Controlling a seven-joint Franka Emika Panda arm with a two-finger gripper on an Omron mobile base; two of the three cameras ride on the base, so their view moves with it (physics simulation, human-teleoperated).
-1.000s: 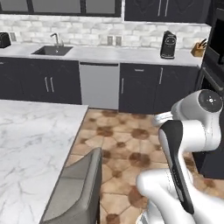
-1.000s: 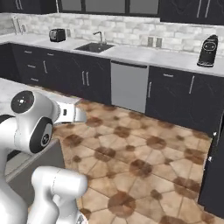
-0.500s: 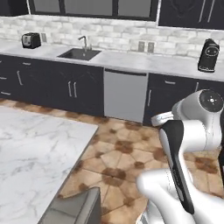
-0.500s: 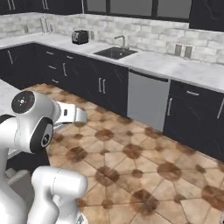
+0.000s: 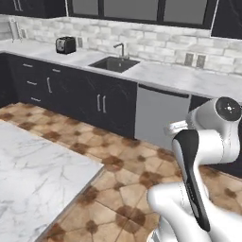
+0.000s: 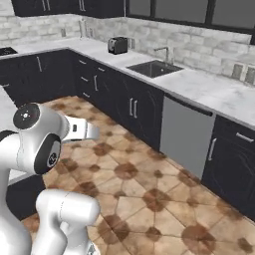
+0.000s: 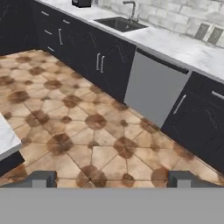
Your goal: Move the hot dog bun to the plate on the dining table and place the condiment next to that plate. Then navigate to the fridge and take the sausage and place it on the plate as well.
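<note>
I see my fingers [image 7: 112, 179] spread wide and empty above the tiled floor [image 7: 83, 131]. A corner of the dining table [image 5: 33, 175] sits at my left; the sink [image 5: 113, 63] lies ahead.

A counter [image 5: 156, 75] is run across the upper frame, a sink [image 5: 114, 63] set into it, a toaster [image 5: 65, 45] placed upper left. The dining table [image 5: 33, 175] is found lower left, floor [image 5: 123, 165] between.
</note>
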